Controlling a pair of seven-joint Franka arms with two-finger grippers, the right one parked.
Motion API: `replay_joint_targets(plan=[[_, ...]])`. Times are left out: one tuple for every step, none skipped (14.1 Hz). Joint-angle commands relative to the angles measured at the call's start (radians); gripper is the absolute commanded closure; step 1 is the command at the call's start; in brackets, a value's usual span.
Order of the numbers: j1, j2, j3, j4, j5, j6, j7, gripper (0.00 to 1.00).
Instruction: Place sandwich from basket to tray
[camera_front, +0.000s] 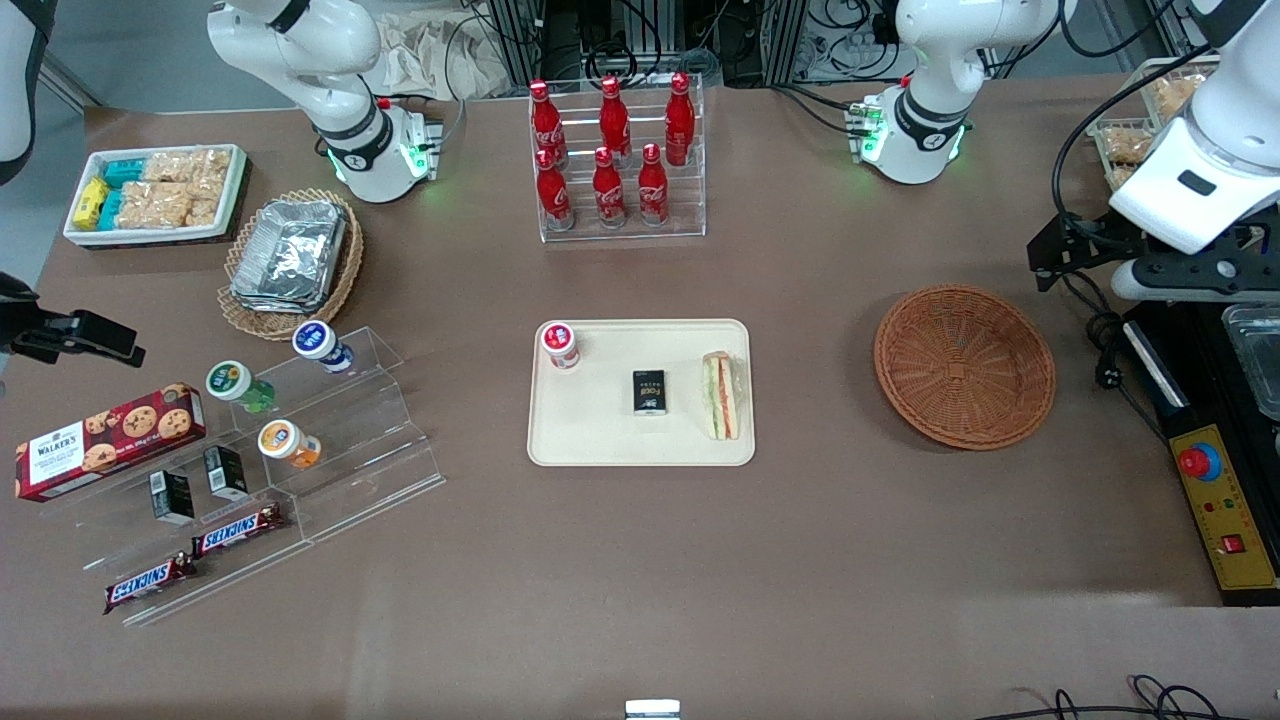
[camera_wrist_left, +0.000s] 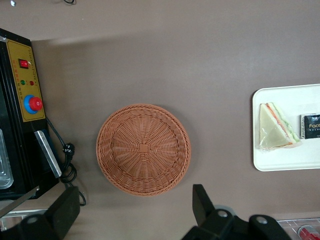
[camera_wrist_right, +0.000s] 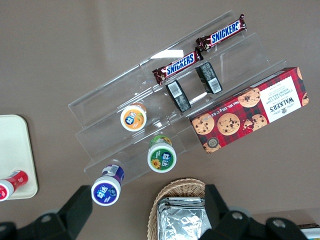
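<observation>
The sandwich (camera_front: 722, 395) (camera_wrist_left: 277, 127), a wrapped white-bread wedge with orange and green layers, lies on the cream tray (camera_front: 600, 440) (camera_wrist_left: 280, 165) at the tray's end nearest the basket. The reddish-brown wicker basket (camera_front: 964, 366) (camera_wrist_left: 143, 149) holds nothing and sits between the tray and the working arm's end of the table. My gripper (camera_front: 1047, 260) (camera_wrist_left: 132, 212) hangs high above the table near the basket's rim, toward the working arm's end. It is open with its fingers (camera_wrist_left: 201, 202) wide apart and nothing between them.
A red-capped bottle (camera_front: 561, 345) and a small black box (camera_front: 649, 391) (camera_wrist_left: 311, 127) share the tray. A yellow control box with a red button (camera_front: 1215, 500) (camera_wrist_left: 30, 100) and cables lie beside the basket. A rack of red bottles (camera_front: 620, 160) stands farther from the camera.
</observation>
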Motion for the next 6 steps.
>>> replay_joint_targets(plan=[[-0.162, -0.026, 0.185, -0.025, -0.001, 0.001, 0.031, 0.0], [-0.199, -0.014, 0.24, -0.018, -0.015, 0.002, 0.028, 0.0], [-0.198, -0.003, 0.242, 0.001, -0.032, -0.001, 0.026, 0.0], [-0.2, 0.017, 0.244, 0.026, -0.055, -0.002, 0.026, 0.0], [-0.2, 0.032, 0.242, 0.046, -0.061, -0.002, 0.026, 0.0], [-0.201, 0.04, 0.241, 0.052, -0.061, -0.002, 0.028, 0.0]])
